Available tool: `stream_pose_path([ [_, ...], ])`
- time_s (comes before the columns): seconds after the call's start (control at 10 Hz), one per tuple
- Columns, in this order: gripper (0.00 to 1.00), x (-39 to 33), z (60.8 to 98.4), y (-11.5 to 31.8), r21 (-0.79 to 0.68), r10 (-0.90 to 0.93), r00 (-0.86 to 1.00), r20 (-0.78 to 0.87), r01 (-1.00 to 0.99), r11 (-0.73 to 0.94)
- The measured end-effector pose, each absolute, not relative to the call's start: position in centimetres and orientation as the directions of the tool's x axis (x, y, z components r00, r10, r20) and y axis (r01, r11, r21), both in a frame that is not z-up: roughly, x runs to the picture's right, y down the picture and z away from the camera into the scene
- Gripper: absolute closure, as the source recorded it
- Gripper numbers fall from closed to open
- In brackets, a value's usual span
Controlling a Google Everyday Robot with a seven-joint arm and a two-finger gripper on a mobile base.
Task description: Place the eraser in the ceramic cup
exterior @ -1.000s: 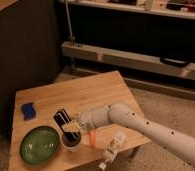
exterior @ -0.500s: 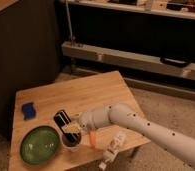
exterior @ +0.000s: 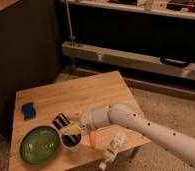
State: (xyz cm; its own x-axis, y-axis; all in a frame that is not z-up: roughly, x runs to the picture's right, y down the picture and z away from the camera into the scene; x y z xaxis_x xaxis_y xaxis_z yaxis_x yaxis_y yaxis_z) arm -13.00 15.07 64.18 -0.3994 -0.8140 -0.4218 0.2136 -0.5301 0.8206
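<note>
The eraser [exterior: 61,121], a black block with white stripes, is tilted just above the far left rim of the ceramic cup [exterior: 71,140]. The small white cup stands on the wooden table [exterior: 86,95] near its front edge, right of the green plate [exterior: 39,145]. My gripper [exterior: 73,127] reaches in from the right, sits directly over the cup and is open. The cup's inside is mostly hidden under the gripper.
A blue squarish block [exterior: 27,110] lies at the table's left. An orange carrot [exterior: 92,139] lies just right of the cup, under my arm. A white bottle-like object [exterior: 113,148] lies at the front edge. A dark cabinet stands behind the table.
</note>
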Motion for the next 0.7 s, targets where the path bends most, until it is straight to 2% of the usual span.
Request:
stream_pose_path([
  [0.2, 0.2, -13.0, 64.1, 14.7, 0.821, -0.818, -0.405, -0.408, 0.23, -0.523],
  [0.4, 0.2, -12.5, 64.6, 12.9, 0.822, -0.848, -0.428, -0.312, 0.326, -0.467],
  [0.7, 0.2, -11.4, 65.4, 7.5, 0.677, -0.853, -0.523, -0.004, 0.626, -0.387],
])
